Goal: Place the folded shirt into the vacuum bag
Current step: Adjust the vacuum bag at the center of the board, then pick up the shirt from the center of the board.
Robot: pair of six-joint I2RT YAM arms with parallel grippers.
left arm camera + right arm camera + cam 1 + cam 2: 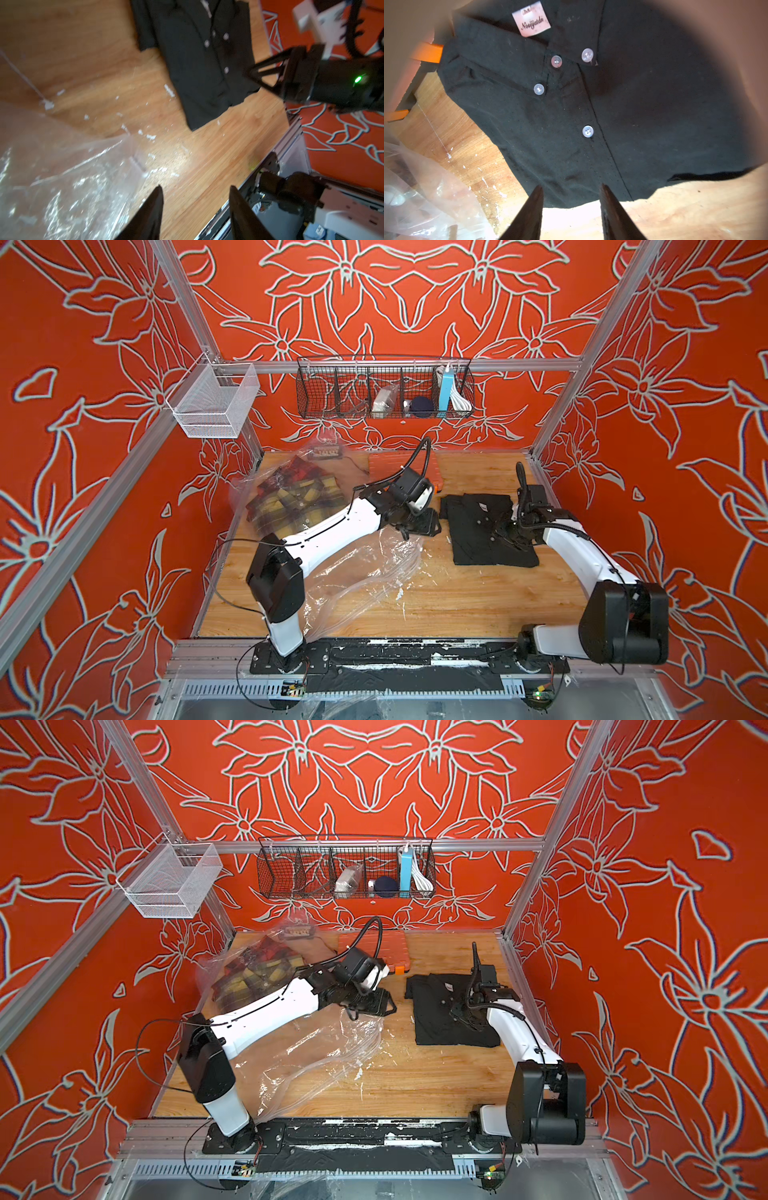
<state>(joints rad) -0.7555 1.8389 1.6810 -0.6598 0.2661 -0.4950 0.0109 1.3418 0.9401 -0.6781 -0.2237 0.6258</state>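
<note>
- The folded black shirt [469, 539] [436, 1019] lies flat on the right half of the bench [457, 601], towards the far right corner, with its collar towards the far edge.
- In the right wrist view the shirt [654, 104] shows pale buttons and a pink collar label.
- The vacuum bag [365, 572] [316, 1052] lies crumpled on the left half of the bench, reaching towards the near edge. It lies apart from the shirt, with bare wood between them.
- The left tool [428, 526] [196, 190] hangs over the bench between the bag [62, 176] and the shirt [197, 62]. Its jaws stand apart with nothing between them.
- The right tool [500, 537] [572, 187] is over the shirt near its near edge. Its jaws stand apart and no cloth is pinched. I cannot tell whether the tips touch the fabric.
- Plaid shirts [286, 497] sit under clear plastic at the far left corner. I cannot tell whether that plastic belongs to the same bag.
- An orange case [382, 468] lies at the far edge, behind the left tool.
- A black wire basket [332, 406] and a white mesh basket [212, 406] hang above the bench.
</note>
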